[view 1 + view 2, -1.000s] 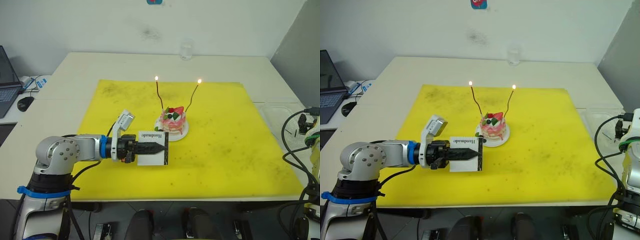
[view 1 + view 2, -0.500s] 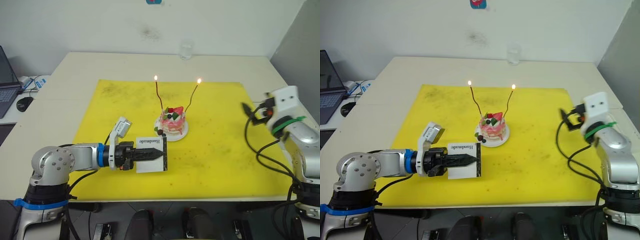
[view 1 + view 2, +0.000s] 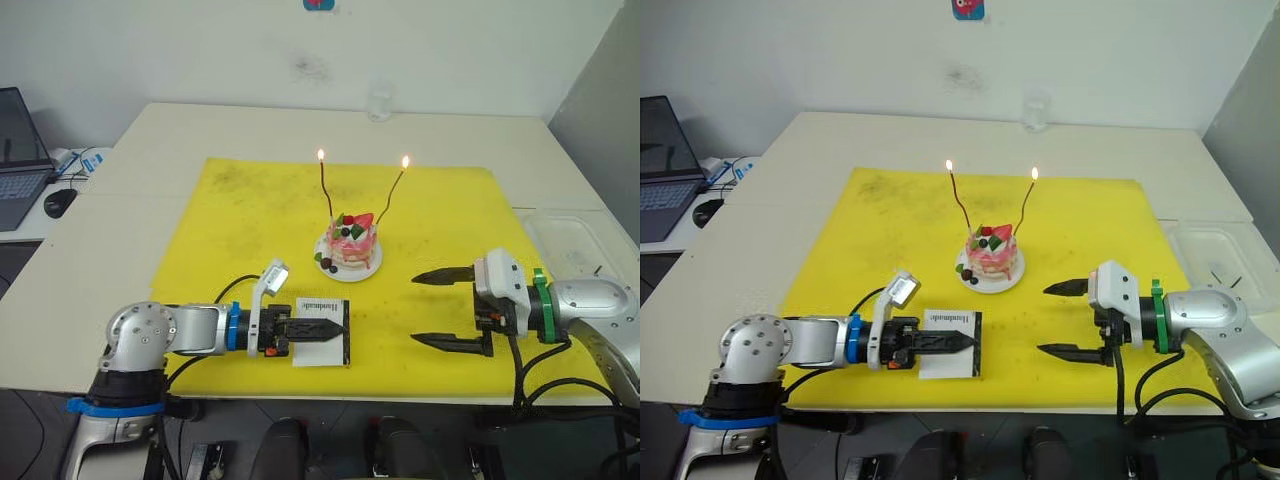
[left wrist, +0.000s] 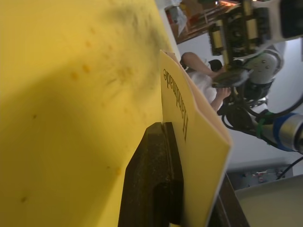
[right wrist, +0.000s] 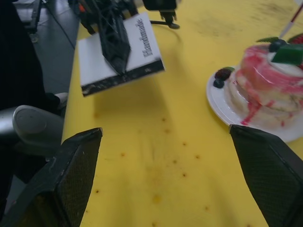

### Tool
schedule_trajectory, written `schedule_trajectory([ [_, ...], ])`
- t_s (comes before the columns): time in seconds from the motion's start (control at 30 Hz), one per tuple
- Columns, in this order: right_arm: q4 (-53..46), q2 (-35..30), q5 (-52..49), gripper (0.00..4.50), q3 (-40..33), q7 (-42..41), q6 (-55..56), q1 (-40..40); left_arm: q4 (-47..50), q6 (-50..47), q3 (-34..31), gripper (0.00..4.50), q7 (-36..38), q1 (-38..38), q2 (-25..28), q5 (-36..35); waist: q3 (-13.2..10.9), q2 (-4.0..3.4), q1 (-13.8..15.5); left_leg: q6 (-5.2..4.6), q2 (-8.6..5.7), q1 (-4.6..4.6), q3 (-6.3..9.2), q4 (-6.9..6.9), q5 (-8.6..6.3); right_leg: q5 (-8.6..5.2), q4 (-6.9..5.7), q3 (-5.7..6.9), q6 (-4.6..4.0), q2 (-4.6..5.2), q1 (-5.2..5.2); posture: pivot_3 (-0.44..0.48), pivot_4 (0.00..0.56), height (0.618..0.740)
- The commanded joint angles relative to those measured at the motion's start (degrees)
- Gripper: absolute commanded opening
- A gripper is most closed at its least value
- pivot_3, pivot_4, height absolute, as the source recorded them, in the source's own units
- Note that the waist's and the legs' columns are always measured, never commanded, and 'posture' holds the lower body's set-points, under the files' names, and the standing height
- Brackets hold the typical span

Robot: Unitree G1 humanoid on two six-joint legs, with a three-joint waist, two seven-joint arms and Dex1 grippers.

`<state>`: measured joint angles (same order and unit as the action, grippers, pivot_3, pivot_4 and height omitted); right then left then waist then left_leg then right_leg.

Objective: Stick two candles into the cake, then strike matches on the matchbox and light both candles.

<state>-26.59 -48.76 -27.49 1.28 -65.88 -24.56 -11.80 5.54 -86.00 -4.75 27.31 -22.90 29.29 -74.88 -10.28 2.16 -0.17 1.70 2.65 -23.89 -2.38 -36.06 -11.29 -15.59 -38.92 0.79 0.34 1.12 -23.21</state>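
Standing in the middle of a yellow mat (image 3: 240,210), a small pink cake (image 3: 352,239) sat on its white plate (image 3: 366,268), topped with a strawberry, dark berries and green leaves. Two thin, wavy candles rose from the cake, leaning apart: a dark red candle (image 3: 327,192) on the robot's left and a paler tan candle (image 3: 393,194) on its right. Each candle carried a small flame at its tip.

The mat lay on a pale table (image 3: 240,130). A clear glass (image 3: 378,101) stood at the table's far edge, well apart from the cake. A laptop (image 3: 18,183) and a mouse (image 3: 60,202) rested on a neighbouring surface to the robot's left.

The left gripper (image 3: 335,329) reached in low over the near edge of the mat, in front of the cake and a little to its left. Its black fingers were closed on the flat white matchbox (image 3: 322,345), which bore small dark lettering along one end and a dark strip along one edge. From the left wrist view, the matchbox was pinched between the two fingers.

The right gripper (image 3: 426,309) hovered over the mat to the right of the cake, near its plate but apart from it. Its two fingers were spread wide and held nothing.
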Motion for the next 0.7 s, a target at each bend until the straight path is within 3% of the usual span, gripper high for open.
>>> schedule_trajectory([
  [0.03,-0.47,0.56,0.47,4.48,0.12,0.38,1.60,-1.04,-2.41,-0.36,-0.23,0.00,-2.54,-3.21,-3.13,0.55,0.00,0.00,0.08,0.00,0.00,-0.02,0.00,0.00,0.00,0.00,0.00,0.00,0.00,0.00,0.00,0.000,0.150,0.740],
  [0.5,-0.71,1.60,0.96,4.48,-0.15,3.33,0.90,-1.02,-5.99,-1.00,-1.06,0.00,-4.24,-5.31,-7.96,5.51,0.00,0.00,0.03,0.01,-0.04,-0.02,0.01,-0.02,0.00,0.00,0.00,-0.03,0.00,0.03,0.01,0.000,0.150,0.740],
  [0.7,-0.53,1.89,1.34,4.50,0.24,3.63,1.29,-0.73,-5.15,-2.27,-2.10,1.57,-3.91,-4.55,-7.42,5.83,0.00,0.00,0.03,0.01,-0.03,-0.03,0.02,-0.01,0.00,0.00,0.00,-0.02,-0.01,0.02,0.01,0.000,0.150,0.740],
])
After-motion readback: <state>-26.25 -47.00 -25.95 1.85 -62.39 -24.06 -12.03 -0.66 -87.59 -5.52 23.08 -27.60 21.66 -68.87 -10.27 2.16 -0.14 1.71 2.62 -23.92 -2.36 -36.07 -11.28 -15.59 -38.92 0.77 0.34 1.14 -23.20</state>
